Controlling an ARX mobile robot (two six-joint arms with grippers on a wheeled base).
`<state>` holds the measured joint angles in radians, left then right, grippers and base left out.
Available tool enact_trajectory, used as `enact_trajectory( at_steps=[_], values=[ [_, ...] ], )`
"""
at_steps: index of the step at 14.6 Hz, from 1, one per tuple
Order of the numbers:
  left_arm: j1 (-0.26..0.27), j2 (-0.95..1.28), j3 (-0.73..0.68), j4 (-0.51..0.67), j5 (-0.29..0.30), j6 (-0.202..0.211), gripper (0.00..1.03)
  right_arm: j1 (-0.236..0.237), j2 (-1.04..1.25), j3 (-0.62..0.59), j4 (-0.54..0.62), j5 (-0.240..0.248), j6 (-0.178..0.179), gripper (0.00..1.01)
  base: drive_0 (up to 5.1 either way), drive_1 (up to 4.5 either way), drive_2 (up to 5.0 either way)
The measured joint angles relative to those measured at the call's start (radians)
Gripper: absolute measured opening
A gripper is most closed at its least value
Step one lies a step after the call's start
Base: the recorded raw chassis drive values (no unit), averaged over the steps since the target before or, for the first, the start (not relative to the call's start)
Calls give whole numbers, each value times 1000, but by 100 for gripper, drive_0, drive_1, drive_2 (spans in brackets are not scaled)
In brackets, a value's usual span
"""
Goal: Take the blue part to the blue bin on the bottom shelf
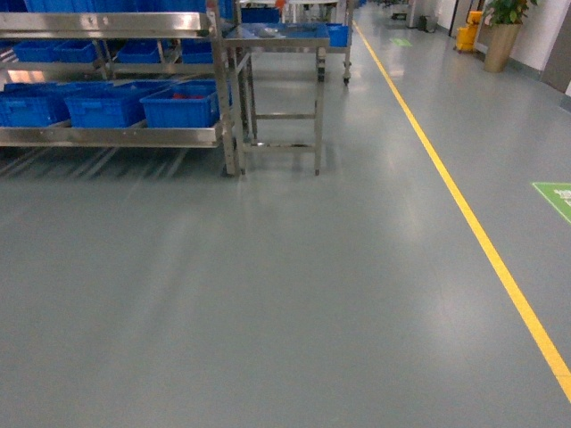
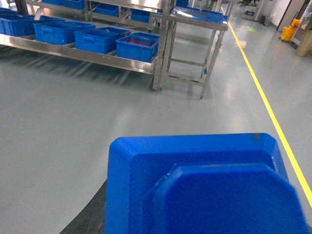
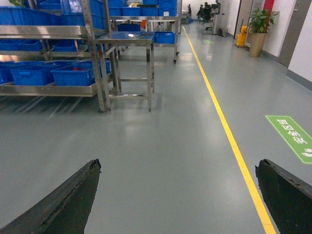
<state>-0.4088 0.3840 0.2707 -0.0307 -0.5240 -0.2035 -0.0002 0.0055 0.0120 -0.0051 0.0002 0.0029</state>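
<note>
Blue part point(image 2: 204, 187) fills the lower half of the left wrist view, right up against the cam at 6 o'clock. Left gripper itself isn't distinguishable there, only a dark edge at bottom left, so can't tell how its jaws stand or whether they grip the part.

Right gripper point(image 3: 178, 195): jaws spread wide, dark fingers point(image 3: 63, 200) at 7 and 5 o'clock of its view, bare grey floor point(image 1: 285, 294) btwn them, nothing held. Wrist points fwd, about level.

Bottom shelf point(image 1: 107, 135) sits at 10 o'clock in head view, well apart from the robot, w/ blue bins point(image 1: 181, 105) in a row on it. Steel table point(image 1: 277, 40) just beside the rack's right end. Yellow line point(image 1: 464, 205) runs along the floor at 2 o'clock.
</note>
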Motion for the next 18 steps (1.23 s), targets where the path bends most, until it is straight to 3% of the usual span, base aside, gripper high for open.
enact_trajectory(
  at_steps=[18],
  values=[
    [0, 0, 0, 1, 0, 0, 43, 0, 0, 0, 0, 0, 0, 98, -2, 414, -417]
  ],
)
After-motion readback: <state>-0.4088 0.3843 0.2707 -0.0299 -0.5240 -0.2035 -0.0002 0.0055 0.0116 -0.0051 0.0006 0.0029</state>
